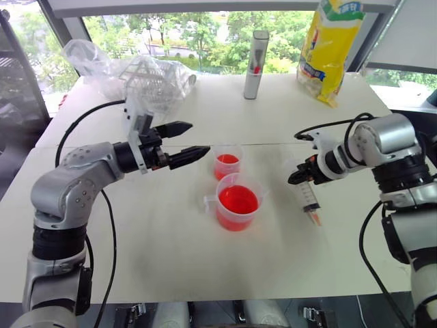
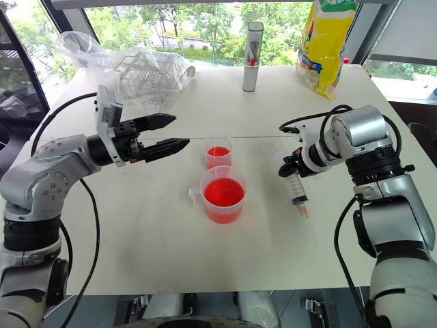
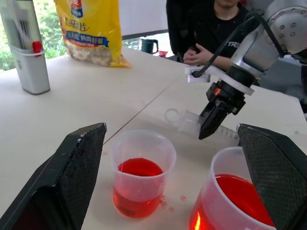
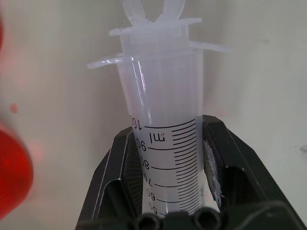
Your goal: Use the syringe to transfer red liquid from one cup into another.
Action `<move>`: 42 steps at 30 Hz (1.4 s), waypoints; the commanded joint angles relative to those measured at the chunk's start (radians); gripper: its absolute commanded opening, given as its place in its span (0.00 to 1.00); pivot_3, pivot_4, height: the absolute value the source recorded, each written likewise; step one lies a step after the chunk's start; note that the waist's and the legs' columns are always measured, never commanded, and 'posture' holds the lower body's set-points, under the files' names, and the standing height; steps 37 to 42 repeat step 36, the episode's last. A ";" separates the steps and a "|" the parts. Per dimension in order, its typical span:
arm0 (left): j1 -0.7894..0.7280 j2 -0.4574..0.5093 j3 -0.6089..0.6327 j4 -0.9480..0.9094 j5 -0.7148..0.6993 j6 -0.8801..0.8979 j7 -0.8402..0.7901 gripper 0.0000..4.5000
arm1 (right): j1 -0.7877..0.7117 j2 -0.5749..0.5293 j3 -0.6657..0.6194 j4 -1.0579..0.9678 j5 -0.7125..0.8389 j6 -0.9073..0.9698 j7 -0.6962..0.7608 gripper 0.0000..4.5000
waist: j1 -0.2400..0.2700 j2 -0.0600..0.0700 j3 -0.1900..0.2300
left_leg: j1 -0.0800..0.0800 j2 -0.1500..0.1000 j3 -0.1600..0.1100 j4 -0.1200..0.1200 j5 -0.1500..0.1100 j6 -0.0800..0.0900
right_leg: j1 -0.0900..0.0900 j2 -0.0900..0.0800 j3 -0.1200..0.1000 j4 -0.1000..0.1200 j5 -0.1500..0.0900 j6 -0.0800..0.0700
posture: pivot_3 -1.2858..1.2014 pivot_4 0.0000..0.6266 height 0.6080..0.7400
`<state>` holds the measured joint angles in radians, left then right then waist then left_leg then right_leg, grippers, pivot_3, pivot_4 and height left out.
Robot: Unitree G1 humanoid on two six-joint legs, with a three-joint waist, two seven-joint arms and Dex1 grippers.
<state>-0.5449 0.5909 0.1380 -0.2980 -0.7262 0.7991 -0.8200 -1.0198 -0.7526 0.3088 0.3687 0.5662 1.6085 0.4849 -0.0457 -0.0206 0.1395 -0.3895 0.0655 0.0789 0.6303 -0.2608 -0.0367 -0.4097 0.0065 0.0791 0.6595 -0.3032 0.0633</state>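
My right gripper (image 2: 288,169) is clamped on the barrel of the large clear plastic syringe (image 2: 298,192), which slants down toward the white table (image 2: 157,246) to the right of both cups, tip low. In the right wrist view I read its scale: "ml", with 100, 90, 80, 70, 60 and 50 running down the barrel. My left gripper (image 1: 186,142) hovers with fingers spread wide and nothing between them, pointing at the cups. The smaller clear plastic cup (image 1: 227,162) and the larger clear handled measuring cup (image 1: 237,203) stand just beside each other, both holding bright red liquid (image 1: 237,199). On the yellow snack bag (image 1: 328,46) at the table's far edge, the print is partly readable in the left wrist view.
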 commanded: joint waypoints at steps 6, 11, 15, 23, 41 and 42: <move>0.004 0.038 0.010 -0.044 -0.030 -0.002 -0.008 1.00 | -0.003 0.032 -0.038 0.017 0.000 0.006 -0.048 0.59 | 0.000 0.000 0.000 | 0.000 0.000 0.000 0.000 0.000 0.000 | 0.000 0.001 0.000 0.000 0.000 0.000 | 0.52 0.24 1.00; 0.009 0.048 0.012 -0.045 -0.049 0.017 0.003 1.00 | -0.005 0.009 -0.040 -0.029 0.028 0.006 -0.040 0.98 | 0.001 0.000 0.000 | 0.000 0.000 0.000 0.000 0.000 0.000 | 0.000 0.001 0.000 0.000 0.000 0.000 | 0.52 0.24 1.00; 0.005 0.054 0.029 -0.045 -0.079 0.041 0.012 1.00 | -0.006 -0.029 -0.059 -0.109 0.057 0.006 -0.032 0.98 | 0.001 0.000 0.000 | 0.000 0.000 0.000 0.000 0.000 0.000 | 0.000 0.001 0.000 0.000 0.000 0.000 | 0.52 0.24 1.00; 0.053 0.125 0.067 -0.069 -0.125 0.057 -0.009 1.00 | 0.067 -0.297 -0.178 -0.536 0.098 -0.205 0.200 0.98 | 0.003 0.000 0.000 | -0.001 0.001 -0.002 -0.003 0.000 0.000 | 0.000 0.000 -0.002 -0.004 0.000 0.000 | 0.52 0.24 1.00; 0.087 0.212 0.091 -0.088 -0.178 0.080 -0.044 1.00 | 0.409 -0.490 -0.528 -0.816 0.268 -0.521 0.609 0.98 | 0.001 0.000 0.001 | 0.003 0.002 -0.002 -0.001 -0.001 0.001 | 0.007 -0.002 -0.002 -0.009 0.000 0.000 | 0.52 0.24 1.00; 0.087 0.212 0.091 -0.088 -0.178 0.080 -0.044 1.00 | 0.409 -0.490 -0.528 -0.816 0.268 -0.521 0.609 0.98 | 0.001 0.000 0.001 | 0.003 0.002 -0.002 -0.001 -0.001 0.001 | 0.007 -0.002 -0.002 -0.009 0.000 0.000 | 0.52 0.24 1.00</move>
